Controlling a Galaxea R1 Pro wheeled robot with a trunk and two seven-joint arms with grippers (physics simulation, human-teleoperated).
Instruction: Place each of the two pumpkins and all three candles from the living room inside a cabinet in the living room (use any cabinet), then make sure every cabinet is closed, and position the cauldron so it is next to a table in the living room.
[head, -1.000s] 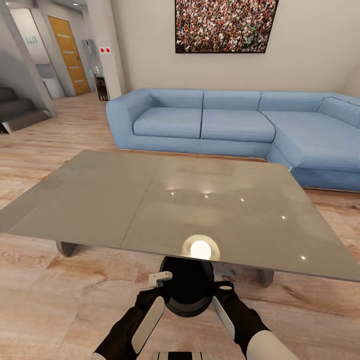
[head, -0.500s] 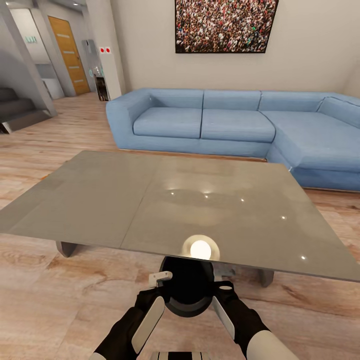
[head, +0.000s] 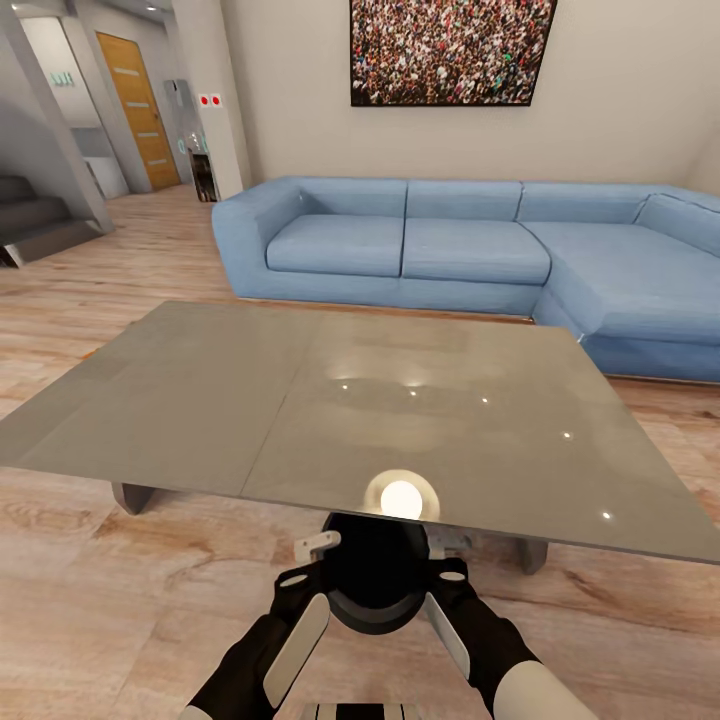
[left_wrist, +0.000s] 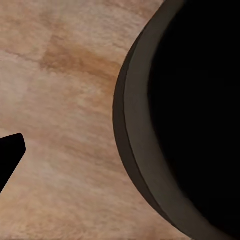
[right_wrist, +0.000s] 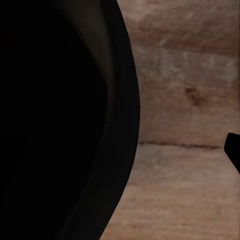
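At the bottom centre of the head view, the 2 arms reach forward, 1 on each side of the black cauldron (head: 375, 585), which sits on the wooden floor (head: 100, 600) just beside the near edge of the grey table (head: 300, 400). The left gripper (head: 318, 547) is at the cauldron's left rim and the right gripper (head: 447, 545) at its right rim. I cannot tell if either one grips the rim or how wide its fingers stand. In both wrist views the dark cauldron rim (left_wrist: 131, 145) is very close. A blue sofa (head: 470, 250) stands behind the table.
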